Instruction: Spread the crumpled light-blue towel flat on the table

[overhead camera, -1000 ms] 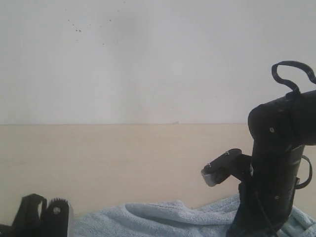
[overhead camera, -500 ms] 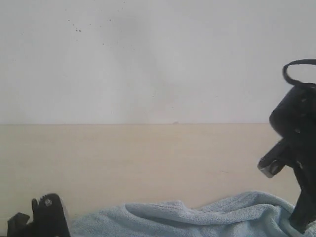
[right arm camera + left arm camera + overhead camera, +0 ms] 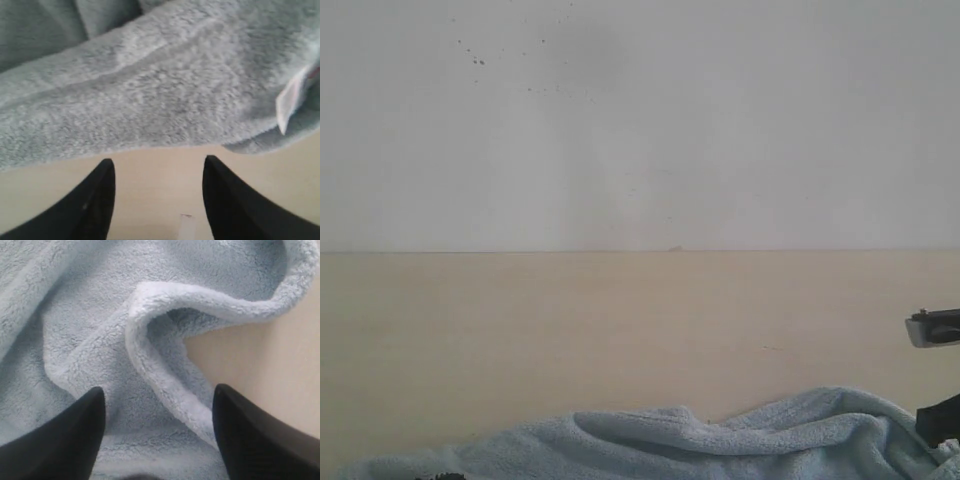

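The light-blue towel (image 3: 720, 445) lies crumpled along the near edge of the beige table (image 3: 620, 320), only its far folds showing in the exterior view. In the left wrist view my left gripper (image 3: 159, 405) hangs open over the towel (image 3: 100, 315), straddling a curled hem fold (image 3: 165, 385) beside bare table (image 3: 280, 365). In the right wrist view my right gripper (image 3: 157, 172) is open over bare table (image 3: 155, 190), just short of the towel's edge (image 3: 150, 100); the white care tag (image 3: 289, 104) shows there. Only part of the right arm (image 3: 935, 330) shows at the exterior view's right edge.
A white wall (image 3: 640, 120) rises behind the table's far edge. Bare tabletop stretches from the towel back to the wall.
Both arms have drawn back mostly out of the exterior view: the left one dropped below the bottom edge, the right one slid off to the right. The towel's folds look unchanged.
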`<state>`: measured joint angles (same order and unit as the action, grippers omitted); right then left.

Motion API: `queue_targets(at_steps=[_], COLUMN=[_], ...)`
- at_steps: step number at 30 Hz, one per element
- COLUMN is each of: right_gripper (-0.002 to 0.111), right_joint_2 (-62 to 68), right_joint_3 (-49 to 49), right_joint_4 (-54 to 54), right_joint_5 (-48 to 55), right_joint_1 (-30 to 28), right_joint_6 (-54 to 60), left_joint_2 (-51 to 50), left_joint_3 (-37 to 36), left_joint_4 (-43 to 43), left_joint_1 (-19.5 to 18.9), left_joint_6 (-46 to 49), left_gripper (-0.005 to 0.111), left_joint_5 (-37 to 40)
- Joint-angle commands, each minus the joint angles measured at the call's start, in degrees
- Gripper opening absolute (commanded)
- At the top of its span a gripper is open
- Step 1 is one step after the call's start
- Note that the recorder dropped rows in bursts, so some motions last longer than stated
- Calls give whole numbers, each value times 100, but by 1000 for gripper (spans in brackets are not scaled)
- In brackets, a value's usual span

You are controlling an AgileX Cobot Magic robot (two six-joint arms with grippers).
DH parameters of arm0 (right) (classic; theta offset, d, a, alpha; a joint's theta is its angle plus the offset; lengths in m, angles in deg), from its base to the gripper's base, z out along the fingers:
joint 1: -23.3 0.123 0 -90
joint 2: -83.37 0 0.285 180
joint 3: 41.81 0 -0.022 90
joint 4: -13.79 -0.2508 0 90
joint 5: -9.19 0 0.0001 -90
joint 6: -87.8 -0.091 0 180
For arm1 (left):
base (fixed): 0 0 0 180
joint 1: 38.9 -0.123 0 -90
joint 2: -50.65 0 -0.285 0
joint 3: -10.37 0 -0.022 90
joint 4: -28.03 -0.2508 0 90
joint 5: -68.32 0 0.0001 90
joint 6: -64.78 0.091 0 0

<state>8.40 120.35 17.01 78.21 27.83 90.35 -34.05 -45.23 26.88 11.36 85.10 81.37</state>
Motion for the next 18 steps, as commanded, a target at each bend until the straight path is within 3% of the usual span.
queue_targets(at_steps=[1,9,11,14,18], right_gripper=[51,51,51,51,51], right_joint_2=[-67,-67,-67,-67,-67], right_joint_3=[13,13,13,13,13], right_joint_4=[-142,38,164,800,1987], right_joint_5=[-352,-589,-707,-722,-642], right_joint_1=[211,280,280,280,202], right_joint_6=[120,120,73,-501,-1391], left_joint_2=[-381,-1010,-940,-677,-110], left_joint_3=[-30,-18,-18,24,289], left_joint_4=[116,78,64,-282,-1658], left_joint_1=[30,30,30,30,-3], left_joint_6=[28,28,28,28,-41], left_gripper=[59,55,39,5,4], left_joint_5=[-66,-430,-430,-318,476])
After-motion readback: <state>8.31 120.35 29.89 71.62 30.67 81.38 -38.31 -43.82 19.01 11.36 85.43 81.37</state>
